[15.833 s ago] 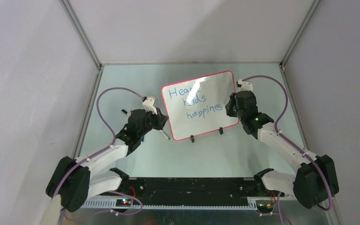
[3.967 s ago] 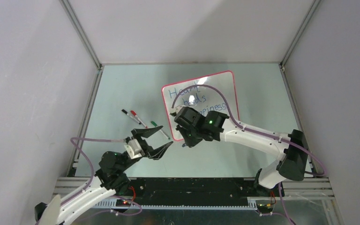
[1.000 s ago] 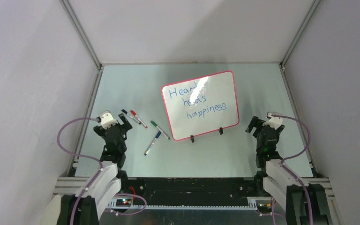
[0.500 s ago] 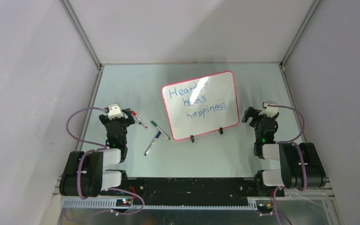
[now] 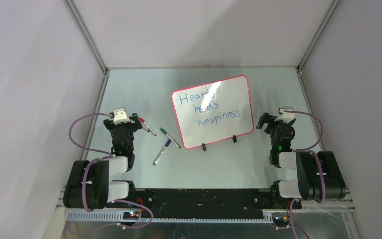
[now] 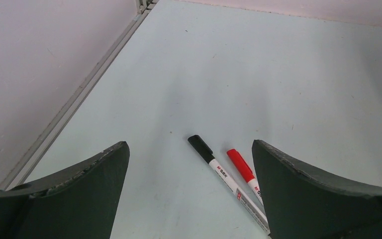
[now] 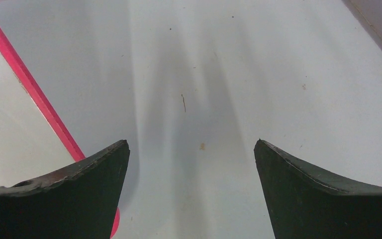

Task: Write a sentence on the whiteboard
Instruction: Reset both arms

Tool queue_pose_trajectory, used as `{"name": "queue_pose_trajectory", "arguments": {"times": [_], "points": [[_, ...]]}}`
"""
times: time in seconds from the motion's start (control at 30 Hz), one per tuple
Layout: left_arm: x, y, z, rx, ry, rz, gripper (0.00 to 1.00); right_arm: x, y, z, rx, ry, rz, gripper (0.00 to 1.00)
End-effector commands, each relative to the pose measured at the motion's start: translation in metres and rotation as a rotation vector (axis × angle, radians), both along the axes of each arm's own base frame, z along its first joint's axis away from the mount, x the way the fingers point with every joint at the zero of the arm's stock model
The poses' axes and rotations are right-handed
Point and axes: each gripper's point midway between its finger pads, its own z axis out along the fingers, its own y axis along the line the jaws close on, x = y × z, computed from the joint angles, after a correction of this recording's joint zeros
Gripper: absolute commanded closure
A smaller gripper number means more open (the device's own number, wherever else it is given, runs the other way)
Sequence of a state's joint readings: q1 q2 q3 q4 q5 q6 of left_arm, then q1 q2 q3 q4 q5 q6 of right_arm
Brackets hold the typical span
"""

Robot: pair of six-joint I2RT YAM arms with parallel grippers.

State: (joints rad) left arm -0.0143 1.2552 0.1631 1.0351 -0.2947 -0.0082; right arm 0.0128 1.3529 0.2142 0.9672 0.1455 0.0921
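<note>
Whiteboard (image 5: 238,94) stands mid-surface (image 5: 144,89), face tilted up. Sentence (image 5: 210,108) in blue, three lines; the last reads "happiness", the top is part lost in glare.

Left hand (image 6: 190,143) wide, holding nothing, near the left edge; black marker (image 6: 214,162) and red marker (image 6: 241,167) lie just ahead.

Right hand (image 7: 191,143) wide, empty, beside the board's right frame.

Four markers (image 5: 169,138) lie left of the whiteboard (image 5: 238,99).

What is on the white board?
Blue writing in three lines sits on the board. The bottom line reads happiness. A bright shine hides the end of the top word and part of the middle word.
</note>
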Motion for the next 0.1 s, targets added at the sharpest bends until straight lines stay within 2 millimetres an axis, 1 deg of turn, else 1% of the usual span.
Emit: {"name": "queue_pose_trajectory", "arguments": {"times": [0.0,0.07], "points": [[0.0076,0.0015,0.0162,0.014,-0.046,-0.005,0.01,0.0081,-0.0016,0.0147,-0.019,-0.046,0.000,0.01],[0.0071,0.0020,0.0153,0.014,-0.044,-0.003,0.01,0.0081,-0.0017,0.0146,-0.019,-0.045,-0.001,0.01]]}}
